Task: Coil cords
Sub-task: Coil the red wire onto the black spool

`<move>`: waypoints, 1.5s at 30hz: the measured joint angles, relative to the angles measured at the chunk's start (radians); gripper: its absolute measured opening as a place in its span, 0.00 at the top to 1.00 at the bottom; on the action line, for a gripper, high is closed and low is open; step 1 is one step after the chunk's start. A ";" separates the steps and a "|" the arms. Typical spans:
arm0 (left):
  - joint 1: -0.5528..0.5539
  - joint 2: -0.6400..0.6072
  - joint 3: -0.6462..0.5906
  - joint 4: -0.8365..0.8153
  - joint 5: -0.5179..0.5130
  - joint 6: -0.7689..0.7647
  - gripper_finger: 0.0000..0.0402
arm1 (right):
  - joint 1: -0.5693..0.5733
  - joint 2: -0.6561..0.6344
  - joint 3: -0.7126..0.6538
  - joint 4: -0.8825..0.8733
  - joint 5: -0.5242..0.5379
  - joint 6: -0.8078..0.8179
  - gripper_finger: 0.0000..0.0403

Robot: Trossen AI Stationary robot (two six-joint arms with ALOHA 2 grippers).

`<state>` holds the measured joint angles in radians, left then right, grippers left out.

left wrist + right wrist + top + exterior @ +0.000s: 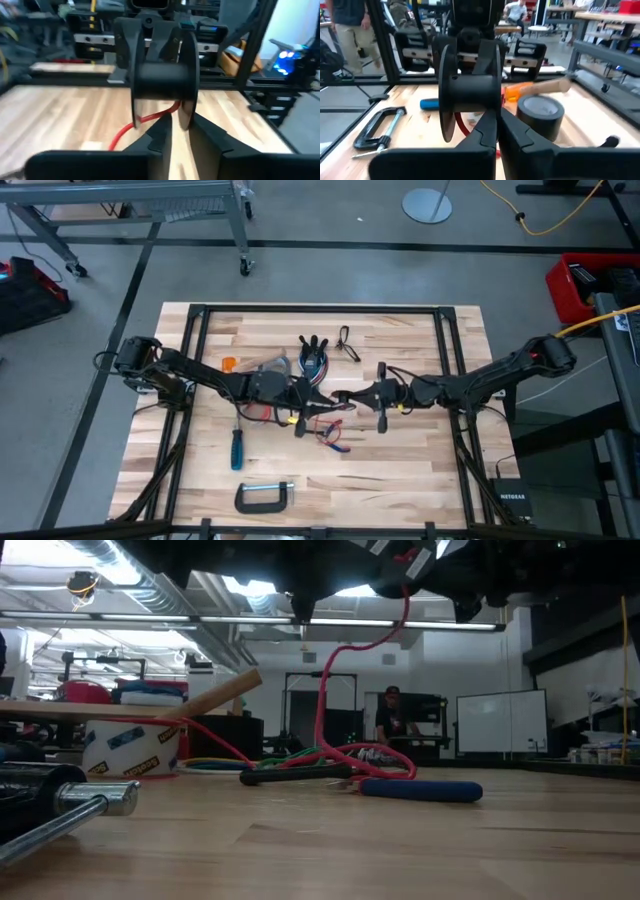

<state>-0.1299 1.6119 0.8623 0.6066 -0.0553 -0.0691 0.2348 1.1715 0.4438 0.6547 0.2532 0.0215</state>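
Over the table's (400, 480) centre the two grippers met tip to tip. The left gripper (303, 401) stood narrowly parted (a thin slit of wood showed between its fingers (207, 137)). The right gripper (341, 397) was closed, apparently pinching the rim of a black spool, to which the red cord (322, 690) climbed from a loose tangle on the boards just nearer. The black cord (348, 343) lay farther back, apart.
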 joint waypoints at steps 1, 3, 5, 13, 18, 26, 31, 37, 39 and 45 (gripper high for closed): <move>0.000 0.000 0.000 0.017 -0.012 0.011 0.82 | 0.000 -0.013 0.000 -0.003 0.007 -0.005 0.99; 0.000 0.000 0.000 0.054 -0.019 0.040 0.78 | 0.000 -0.040 0.000 -0.015 0.017 -0.006 0.99; 0.000 -0.002 0.000 0.083 -0.019 0.070 0.75 | 0.000 -0.069 0.000 -0.043 0.029 -0.020 0.99; 0.000 -0.005 0.000 0.059 -0.020 0.096 0.70 | 0.000 -0.194 0.000 -0.145 0.069 -0.030 0.99; 0.000 -0.006 0.000 0.031 -0.020 0.096 0.71 | 0.000 -0.246 0.000 -0.178 0.069 -0.030 0.99; 0.000 -0.006 0.000 0.030 -0.020 0.100 0.71 | 0.000 -0.274 0.000 -0.182 0.069 -0.030 1.00; 0.005 -0.006 0.000 0.022 -0.020 0.078 0.71 | 0.000 -0.274 0.000 -0.180 0.068 -0.029 1.00; 0.005 0.040 0.000 0.022 -0.061 0.076 0.71 | 0.000 -0.274 0.000 -0.118 0.046 -0.027 1.00; 0.005 0.060 0.000 0.022 -0.075 0.070 0.71 | 0.000 -0.274 0.000 -0.113 0.042 -0.028 1.00; 0.005 0.112 0.000 0.035 -0.083 0.004 0.71 | 0.000 -0.274 0.000 -0.109 0.023 -0.027 1.00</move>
<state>-0.1253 1.7237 0.8623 0.6412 -0.1385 -0.0653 0.2352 0.8978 0.4442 0.5453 0.2764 -0.0059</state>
